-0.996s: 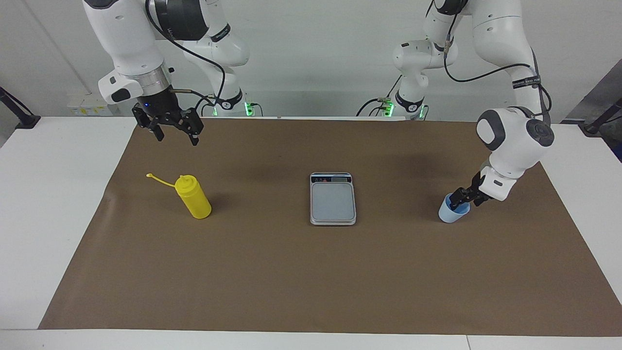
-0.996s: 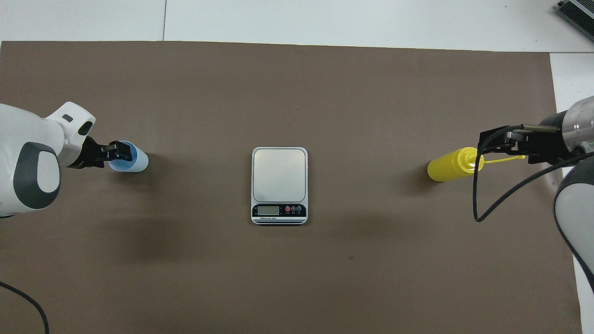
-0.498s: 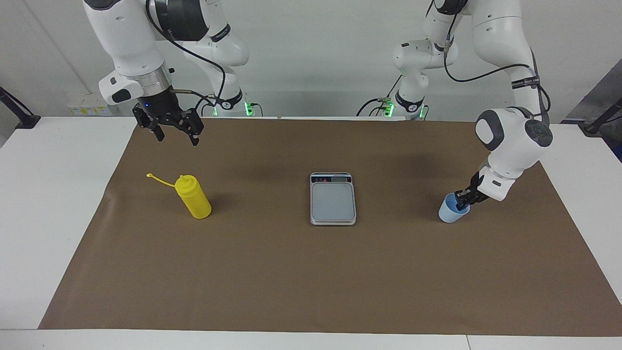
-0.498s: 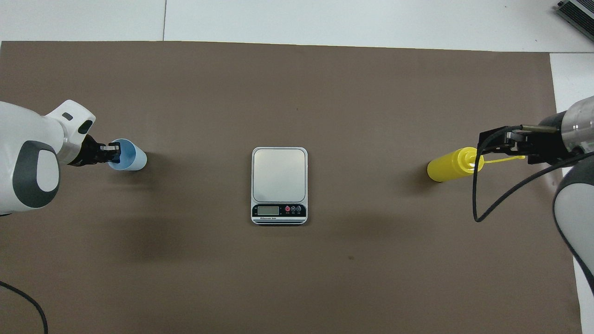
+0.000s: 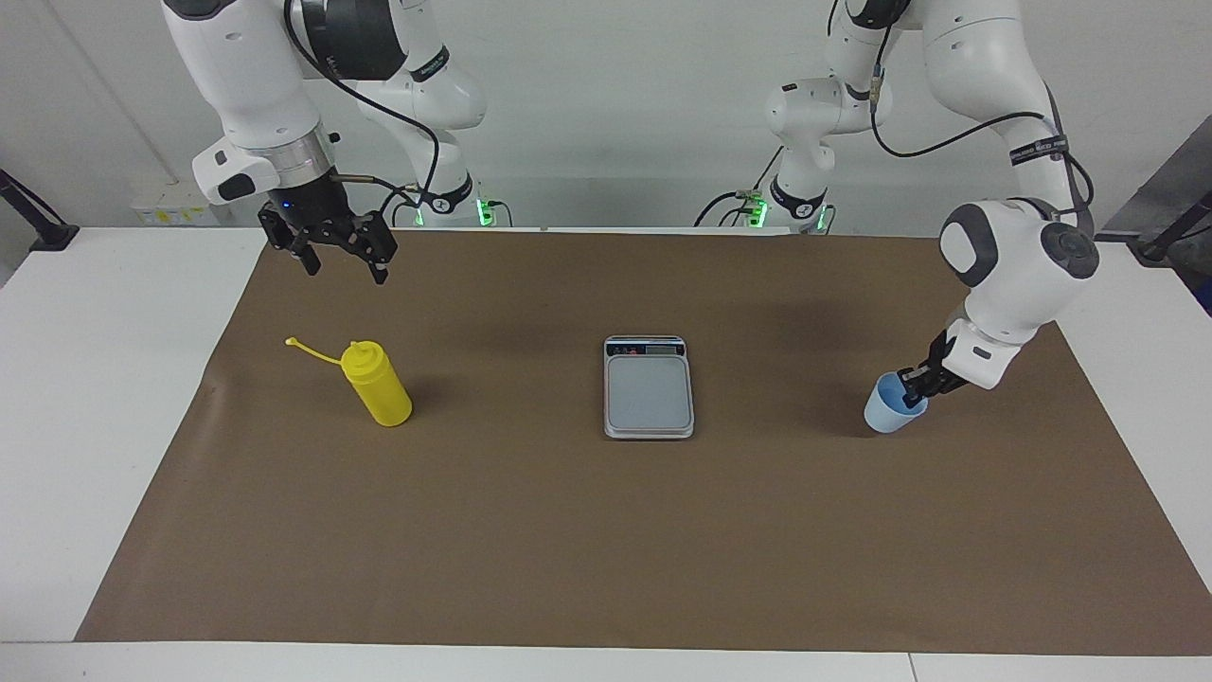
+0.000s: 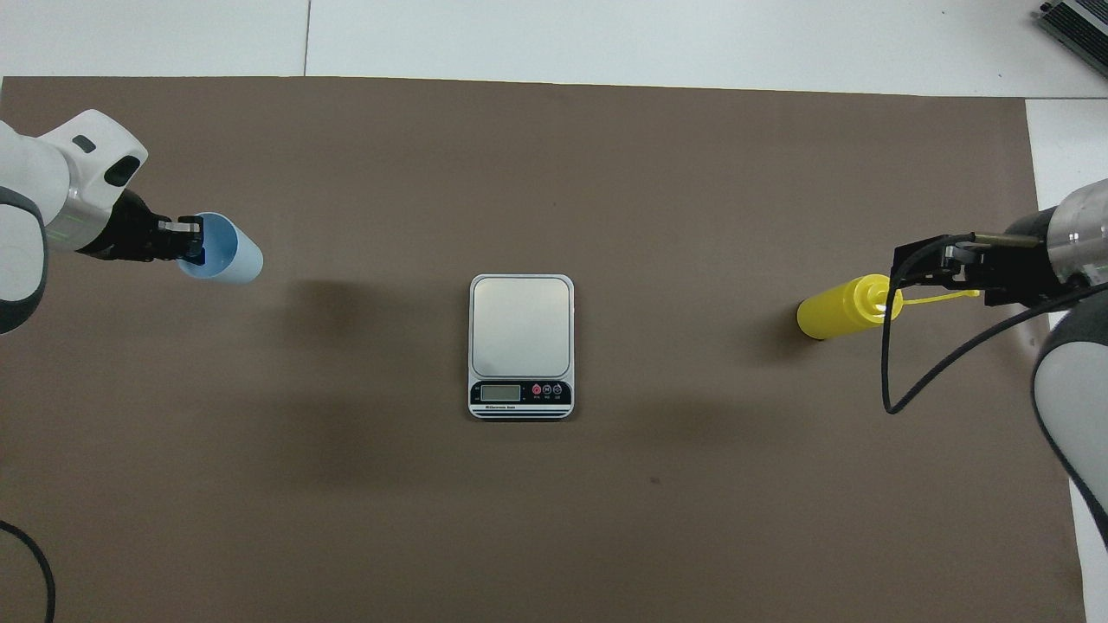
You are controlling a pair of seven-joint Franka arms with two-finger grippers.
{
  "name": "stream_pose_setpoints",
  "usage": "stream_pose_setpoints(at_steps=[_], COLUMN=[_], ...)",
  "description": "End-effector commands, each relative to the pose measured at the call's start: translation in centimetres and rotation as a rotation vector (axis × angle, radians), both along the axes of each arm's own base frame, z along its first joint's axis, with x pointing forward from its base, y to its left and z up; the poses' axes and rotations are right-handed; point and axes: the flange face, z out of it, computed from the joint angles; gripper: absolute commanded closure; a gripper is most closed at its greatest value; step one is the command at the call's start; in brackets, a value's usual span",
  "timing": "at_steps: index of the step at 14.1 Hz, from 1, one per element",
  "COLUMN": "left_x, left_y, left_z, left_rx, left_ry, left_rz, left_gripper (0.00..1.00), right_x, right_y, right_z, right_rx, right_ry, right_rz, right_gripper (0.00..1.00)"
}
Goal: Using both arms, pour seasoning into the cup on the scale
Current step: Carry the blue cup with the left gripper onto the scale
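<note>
The pale blue cup (image 5: 890,410) (image 6: 229,260) hangs upright just above the brown mat at the left arm's end of the table. My left gripper (image 5: 916,389) (image 6: 192,251) is shut on its rim, one finger inside. The silver-grey scale (image 5: 649,393) (image 6: 521,329) lies in the middle of the mat, its plate bare. The yellow seasoning bottle (image 5: 377,384) (image 6: 838,317) stands upright at the right arm's end, its tethered cap strap sticking out sideways. Above the mat, over the bottle's cap in the overhead view, my right gripper (image 5: 345,273) (image 6: 906,272) hangs open and apart from the bottle.
A brown paper mat (image 5: 568,530) covers most of the white table (image 5: 85,398). Black cables loop from both arms; the right arm's cable (image 6: 917,381) hangs beside the bottle.
My left gripper closed on the cup's rim, then lifted it off the mat and drew it toward the left arm's end. The right arm, bottle and scale stayed put.
</note>
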Motion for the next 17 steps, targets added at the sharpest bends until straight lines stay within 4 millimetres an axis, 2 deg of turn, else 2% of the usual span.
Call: stream_pose_setpoints(at_steps=[1,3,5,8,11,14,15,16,17], left_x=[0.2,-0.4,-1.1,-2.2,-3.5,-4.8,-5.1,-5.6,-5.9], left_y=[-5.1,-10.1,-12.9,-18.5,-25.3,-29.1,-30.4,-31.5,-31.8], left_z=[1.9,2.0,1.8,1.8,-0.7,-2.8,-4.5,-5.1,-5.7], left_rx=[0.043,0.076,0.07,0.041,0.029,0.024,0.034,0.035,0.038], left_ry=[0.007,-0.013,-0.016,-0.057,-0.059,-0.055,-0.037,-0.04,-0.035], left_rz=[-0.047,-0.082,-0.088,-0.055,-0.029,-0.028,-0.026,-0.029,-0.029], left_gripper=[1.0,1.0,1.0,1.0,1.0,1.0,1.0,1.0,1.0], right_x=[-0.2,-0.2,-0.2,-0.2,-0.2,-0.2,-0.2,-0.2,-0.2], right_y=[0.0,0.0,0.0,0.0,0.0,0.0,0.0,0.0,0.0], right_z=[-0.1,-0.1,-0.1,-0.1,-0.1,-0.1,-0.1,-0.1,-0.1], right_rx=[0.001,0.001,0.001,0.001,0.001,0.001,0.001,0.001,0.001], right_ry=[-0.014,-0.014,-0.014,-0.014,-0.014,-0.014,-0.014,-0.014,-0.014], right_rz=[-0.005,-0.004,-0.004,-0.004,-0.002,-0.002,-0.002,-0.002,-0.002], right_gripper=[0.0,0.0,0.0,0.0,0.0,0.0,0.0,0.0,0.0])
